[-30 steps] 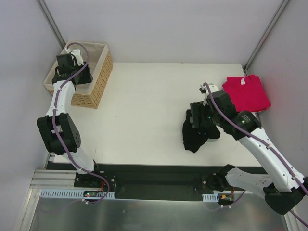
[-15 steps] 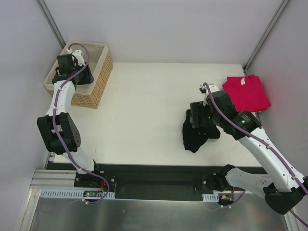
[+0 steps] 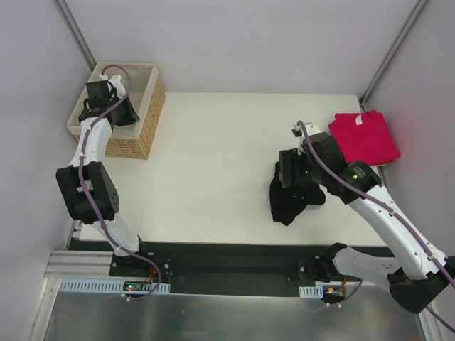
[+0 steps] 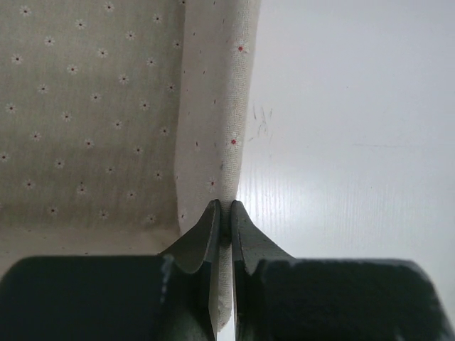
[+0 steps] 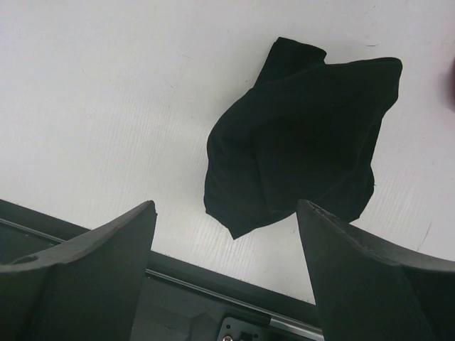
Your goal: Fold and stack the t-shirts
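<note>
Overhead, the white table (image 3: pixel 213 156) has a wicker basket (image 3: pixel 147 122) at its far left corner. A folded pinkish-red t-shirt (image 3: pixel 364 136) lies at the far right edge, and a crumpled black t-shirt (image 5: pixel 298 135) lies near the front right. The right gripper (image 5: pixel 226 207) hangs over the black one, fingers spread wide and touching nothing. The left gripper (image 4: pixel 223 220) pinches the basket's dotted cloth lining (image 4: pixel 213 142) at its rim.

A woven wicker basket (image 3: pixel 146 122) sits at the far-left corner of the white table (image 3: pixel 213 163), its pale lining (image 4: pixel 85 106) dotted with tiny flowers.
</note>
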`<state>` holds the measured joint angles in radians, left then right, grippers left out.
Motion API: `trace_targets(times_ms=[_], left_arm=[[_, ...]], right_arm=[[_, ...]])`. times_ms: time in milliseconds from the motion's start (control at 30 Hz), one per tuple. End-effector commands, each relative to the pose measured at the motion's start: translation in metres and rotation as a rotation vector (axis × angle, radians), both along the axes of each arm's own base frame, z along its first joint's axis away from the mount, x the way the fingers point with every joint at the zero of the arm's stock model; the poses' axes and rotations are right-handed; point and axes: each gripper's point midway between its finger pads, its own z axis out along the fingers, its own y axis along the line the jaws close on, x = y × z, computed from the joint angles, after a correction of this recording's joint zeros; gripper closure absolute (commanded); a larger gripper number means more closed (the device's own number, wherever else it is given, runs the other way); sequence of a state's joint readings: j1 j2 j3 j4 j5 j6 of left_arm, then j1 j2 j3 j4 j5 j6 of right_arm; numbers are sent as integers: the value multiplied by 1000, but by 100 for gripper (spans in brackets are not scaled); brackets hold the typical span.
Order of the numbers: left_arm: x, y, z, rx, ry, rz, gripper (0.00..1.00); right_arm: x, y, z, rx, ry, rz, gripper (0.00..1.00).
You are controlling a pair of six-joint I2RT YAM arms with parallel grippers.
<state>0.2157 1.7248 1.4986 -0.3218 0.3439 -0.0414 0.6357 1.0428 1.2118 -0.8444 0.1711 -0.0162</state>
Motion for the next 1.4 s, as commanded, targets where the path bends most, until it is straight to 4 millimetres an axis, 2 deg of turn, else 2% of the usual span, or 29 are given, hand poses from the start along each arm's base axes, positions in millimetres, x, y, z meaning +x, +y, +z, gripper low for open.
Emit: trace_targets(times_ms=[0,233,467,567,600,667,733,867,1100,1200,1300,1367], left_arm=[[15,-4,1,-68,21,56,100],[40,1,15,-75,-17,133,100],[48,3,17,-69,-35,151,100],[47,5,19,-57,-41,157,77],[46,5,22,-53,-46,156,54],[46,5,25,-51,-53,152,40],[46,4,31,-51,-66,150,33],[50,0,44,-66,-96,125,27],[58,-10,75,-100,-164,72,23],[56,-18,96,-115,-209,21,22],[43,-49,131,-143,-292,-180,22],[24,-78,146,-183,-325,-334,22]], right_arm=[[6,7,6,23,-29,8,16],[6,8,2,15,-14,12,16],[7,10,-1,9,-5,17,16],[7,10,-1,13,-4,16,16],[7,10,-1,14,-7,15,16],[7,10,1,17,-12,15,16],[7,10,2,20,-16,15,16],[7,9,5,26,-26,14,16],[4,6,9,35,-36,9,16],[4,4,12,41,-56,-4,16],[7,-3,18,16,-92,-20,16],[12,-14,30,-9,-142,-42,14]])
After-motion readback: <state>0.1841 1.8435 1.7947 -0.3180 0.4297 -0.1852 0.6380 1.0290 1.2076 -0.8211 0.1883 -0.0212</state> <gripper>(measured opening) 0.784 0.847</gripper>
